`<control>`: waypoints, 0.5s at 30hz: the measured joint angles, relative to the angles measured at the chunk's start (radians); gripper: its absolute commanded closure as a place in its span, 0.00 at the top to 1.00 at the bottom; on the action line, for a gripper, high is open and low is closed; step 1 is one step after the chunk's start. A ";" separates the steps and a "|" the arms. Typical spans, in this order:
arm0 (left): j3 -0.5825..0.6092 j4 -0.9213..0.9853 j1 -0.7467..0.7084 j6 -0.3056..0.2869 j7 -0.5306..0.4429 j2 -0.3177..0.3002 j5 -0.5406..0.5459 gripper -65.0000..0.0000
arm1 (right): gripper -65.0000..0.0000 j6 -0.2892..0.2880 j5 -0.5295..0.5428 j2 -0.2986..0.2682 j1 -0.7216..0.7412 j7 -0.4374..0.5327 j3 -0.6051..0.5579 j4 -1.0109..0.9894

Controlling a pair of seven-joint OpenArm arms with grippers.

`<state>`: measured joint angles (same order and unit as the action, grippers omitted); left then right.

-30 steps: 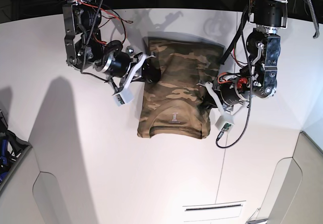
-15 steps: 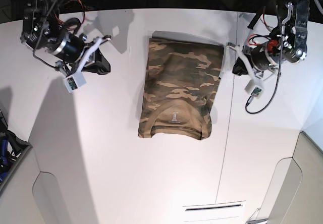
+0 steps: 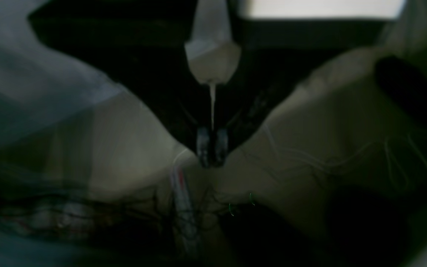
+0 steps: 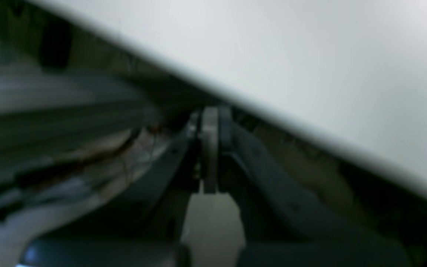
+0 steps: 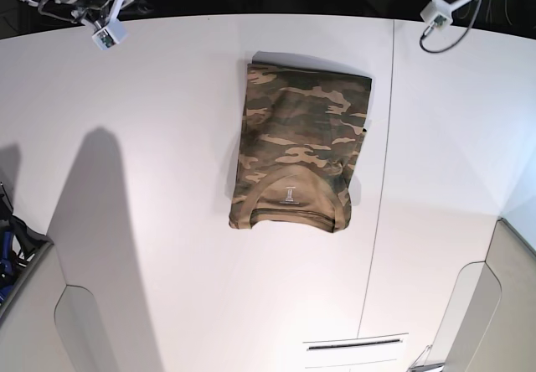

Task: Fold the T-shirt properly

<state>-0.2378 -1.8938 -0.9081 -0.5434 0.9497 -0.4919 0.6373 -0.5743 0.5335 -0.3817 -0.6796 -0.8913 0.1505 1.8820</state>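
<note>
We see the T-shirt (image 5: pixel 300 148) lying folded into a narrow, upright rectangle on the white table (image 5: pixel 167 246), slightly toward its far half, its tan collar with the small label facing the near edge. Nothing touches it. Both arms sit well apart from it at the far corners. Our left gripper (image 3: pixel 212 148) shows its jaws pressed together with nothing between them. Our right gripper (image 4: pixel 209 126), seen blurred, likewise has its jaws pressed together and empty, beside the table's pale edge.
</note>
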 measured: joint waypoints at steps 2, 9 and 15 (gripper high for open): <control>0.043 0.042 -0.029 0.005 -0.002 -0.002 -0.048 0.02 | 0.00 -0.001 0.000 -0.016 -0.044 0.000 -0.017 -0.013; 0.346 0.323 0.013 0.197 -0.048 -0.001 -0.284 0.02 | 0.00 0.093 -0.082 -0.117 -0.076 0.005 -0.270 -0.219; 0.554 0.674 0.177 0.272 -0.049 0.064 -0.346 0.02 | 0.00 0.220 -0.103 -0.147 0.114 -0.157 -0.596 -0.514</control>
<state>0.3164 -1.2201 -0.7315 -0.2710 0.9005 -0.4274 0.2916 -0.3546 0.4301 -0.5289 -0.5659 -1.0481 -0.4454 1.3682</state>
